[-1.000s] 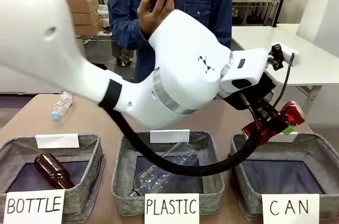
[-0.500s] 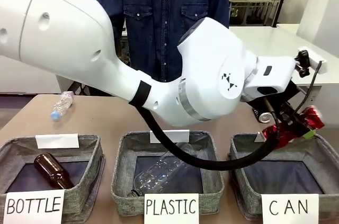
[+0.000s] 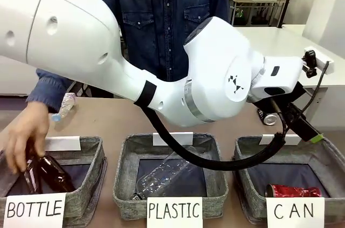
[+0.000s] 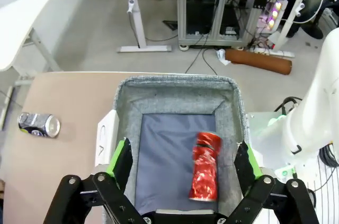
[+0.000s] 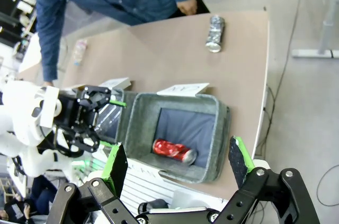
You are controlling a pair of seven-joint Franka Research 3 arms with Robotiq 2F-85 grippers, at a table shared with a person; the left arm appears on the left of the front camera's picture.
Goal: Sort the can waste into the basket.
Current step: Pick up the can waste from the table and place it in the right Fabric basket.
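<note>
The red can [image 3: 294,191] lies on its side inside the grey CAN basket [image 3: 245,182] at the right. My left gripper [image 3: 304,128] hangs open above that basket with nothing between its fingers. In the left wrist view the red can [image 4: 205,173] rests on the dark base of the basket [image 4: 175,81], below my open left gripper [image 4: 184,163]. The black can [image 3: 268,117] lies on the table behind the basket, partly hidden by my arm, and shows as the black can [image 4: 38,124] there too. My right gripper [image 5: 177,163] is open high above the basket [image 5: 137,123], the red can [image 5: 172,150] and the black can [image 5: 215,33].
A person's hand [image 3: 21,142] holds a brown bottle over the BOTTLE basket [image 3: 91,182], beside another brown bottle [image 3: 54,174]. The PLASTIC basket [image 3: 121,185] holds a clear bottle [image 3: 164,174]. A clear plastic bottle [image 3: 63,105] lies on the far left of the table.
My left gripper carried the red can right, over the CAN basket, then opened; the can now lies inside. The person's hand came down to the BOTTLE basket with a bottle.
</note>
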